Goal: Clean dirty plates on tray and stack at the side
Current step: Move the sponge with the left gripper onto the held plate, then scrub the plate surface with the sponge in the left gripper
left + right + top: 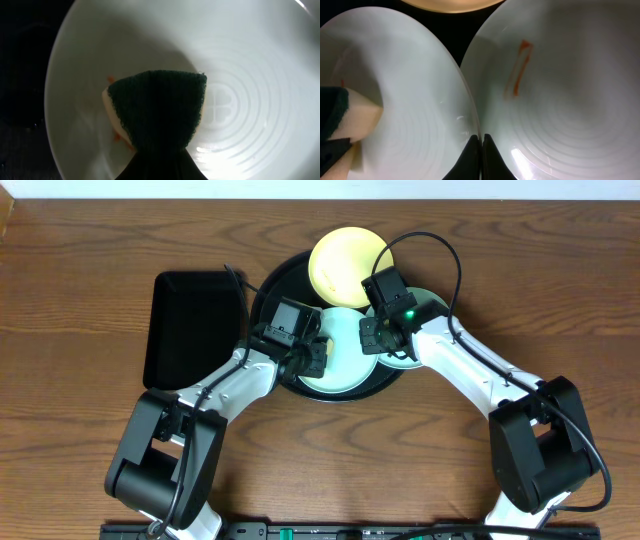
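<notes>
The round black tray (266,288) holds three plates. A pale yellow plate (347,265) lies at the back. A pale blue-green plate (347,363) lies at the front. My left gripper (312,360) is shut on a green-topped yellow sponge (156,107) and presses it on this plate (250,65), beside orange smears (111,80). My right gripper (481,140) is shut on this plate's right rim (465,95). A second blue-green plate (570,100), with an orange smear (520,65), lies to the right (428,308). The sponge also shows in the right wrist view (345,115).
A smaller rectangular black tray (195,325) stands left of the round tray. The wooden table (90,270) surrounds both. The yellow plate's edge shows at the top of the right wrist view (450,4).
</notes>
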